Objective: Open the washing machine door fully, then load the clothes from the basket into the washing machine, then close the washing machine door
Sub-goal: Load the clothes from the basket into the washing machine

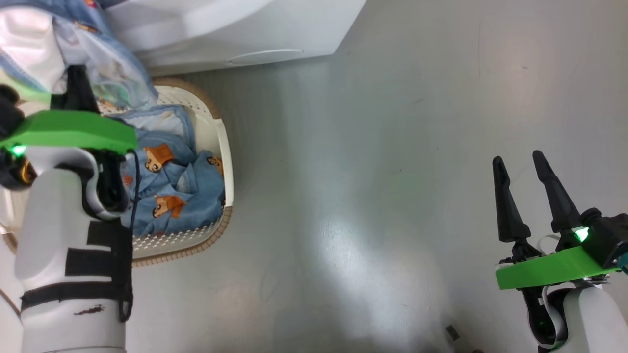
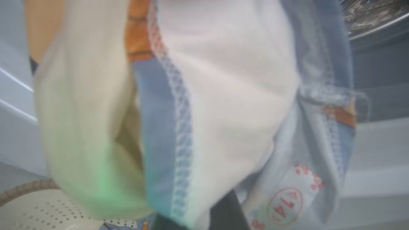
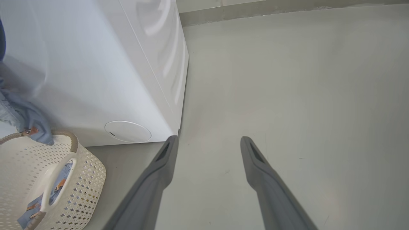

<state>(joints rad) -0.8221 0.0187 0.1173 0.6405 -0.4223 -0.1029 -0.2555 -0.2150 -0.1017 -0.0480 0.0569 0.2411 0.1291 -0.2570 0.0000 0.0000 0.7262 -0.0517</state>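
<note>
Bright light — floor (image 1: 353, 245) glare (clothes (image 2: 223, 105) blurred).

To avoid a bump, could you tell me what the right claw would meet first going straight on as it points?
The right claw would probably meet the bare floor, passing beside the washing machine; depth is unclear.
</note>
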